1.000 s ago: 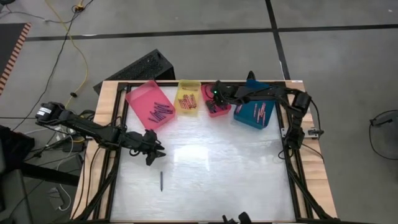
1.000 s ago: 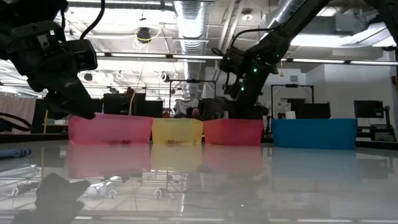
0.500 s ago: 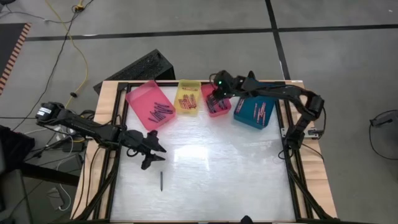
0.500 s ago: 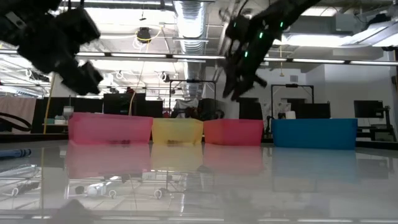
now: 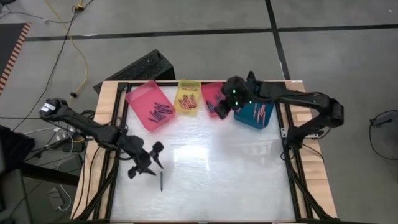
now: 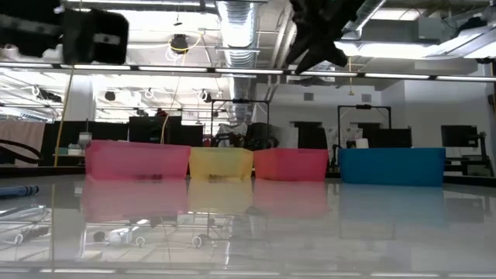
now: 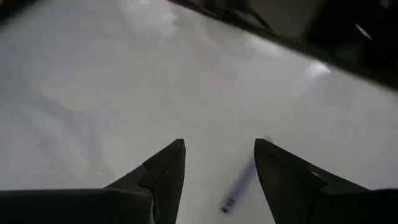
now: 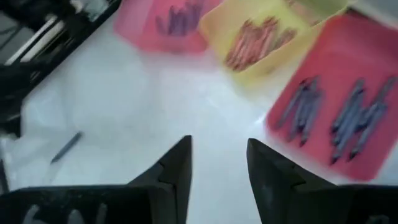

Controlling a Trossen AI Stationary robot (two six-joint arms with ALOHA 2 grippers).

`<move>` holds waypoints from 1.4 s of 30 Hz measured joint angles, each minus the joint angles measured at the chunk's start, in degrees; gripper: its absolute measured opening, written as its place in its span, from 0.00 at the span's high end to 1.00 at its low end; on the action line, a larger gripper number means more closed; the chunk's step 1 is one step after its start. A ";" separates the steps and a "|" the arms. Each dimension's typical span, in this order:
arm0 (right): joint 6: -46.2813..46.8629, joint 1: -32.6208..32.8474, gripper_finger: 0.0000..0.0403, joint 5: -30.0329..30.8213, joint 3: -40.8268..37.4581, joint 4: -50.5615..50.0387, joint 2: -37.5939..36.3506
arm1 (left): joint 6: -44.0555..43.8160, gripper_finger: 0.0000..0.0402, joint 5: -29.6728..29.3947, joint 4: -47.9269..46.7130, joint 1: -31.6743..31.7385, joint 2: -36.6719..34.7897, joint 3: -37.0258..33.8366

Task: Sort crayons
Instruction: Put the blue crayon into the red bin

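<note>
On the white worktop (image 5: 224,168), pink (image 5: 149,104), yellow (image 5: 187,98), red (image 5: 212,98) and blue (image 5: 254,112) trays hold sorted crayons. One dark crayon (image 5: 161,180) lies loose, just beside the left claw (image 5: 149,163), open and empty. The right claw (image 5: 222,110), open and empty, hangs over the red tray's near edge.

The left arm (image 5: 93,129) is reaching in from the left side, and its left gripper (image 5: 148,160) is hanging low with both fingers (image 7: 163,171) spread apart, holding nothing. The right arm (image 5: 298,102) is bending across from the right side. Its right gripper (image 5: 222,107) is also hanging with fingers (image 8: 176,163) apart, empty.
</note>
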 joint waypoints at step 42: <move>0.48 18.07 0.63 8.05 -0.04 -14.22 1.40 | 24.83 0.78 23.33 7.70 2.82 45.87 10.27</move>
